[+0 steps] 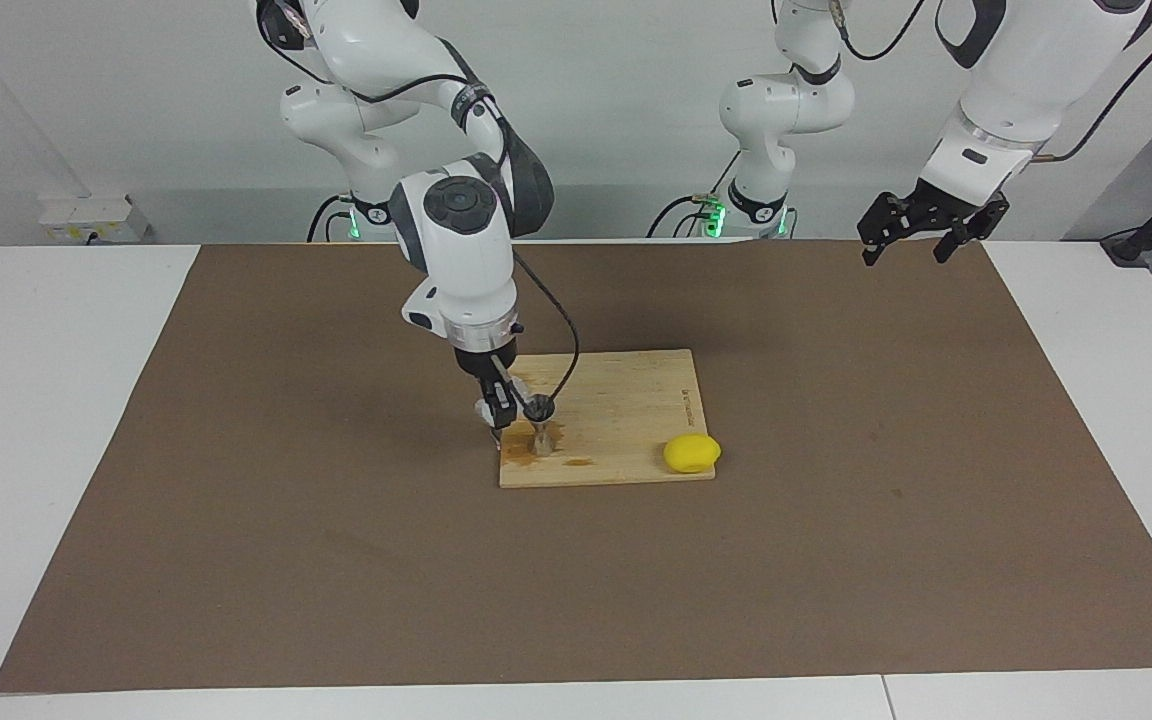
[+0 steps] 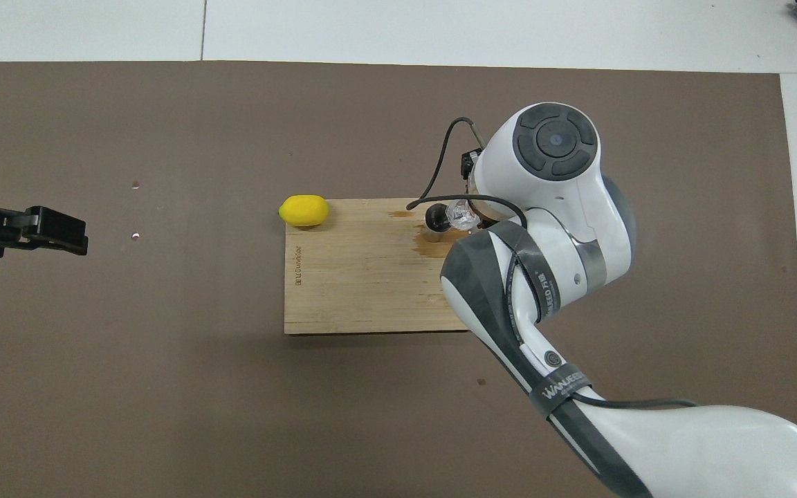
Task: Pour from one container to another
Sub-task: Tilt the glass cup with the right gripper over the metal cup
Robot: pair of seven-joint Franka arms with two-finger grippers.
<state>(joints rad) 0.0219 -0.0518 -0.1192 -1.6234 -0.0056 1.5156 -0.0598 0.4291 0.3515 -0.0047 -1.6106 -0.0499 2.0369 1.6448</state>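
Note:
My right gripper (image 1: 498, 402) is low over the wooden board's corner toward the right arm's end. It is shut on the small clear glass cup (image 2: 461, 216), which is tilted toward the steel jigger (image 1: 540, 424). The jigger stands upright on the board right beside the cup, and its dark open top shows in the overhead view (image 2: 434, 217). Brown liquid stains the board around the jigger's foot (image 1: 554, 437). In the overhead view the right arm's wrist hides most of the gripper. My left gripper (image 1: 921, 232) waits open and empty in the air over the mat at the left arm's end; it also shows in the overhead view (image 2: 49, 232).
A bamboo cutting board (image 1: 626, 400) lies mid-table on a brown mat (image 1: 236, 500). A yellow lemon (image 1: 691, 453) rests at the board's corner farthest from the robots, toward the left arm's end. A smaller brown spot (image 1: 581, 462) marks the board's edge.

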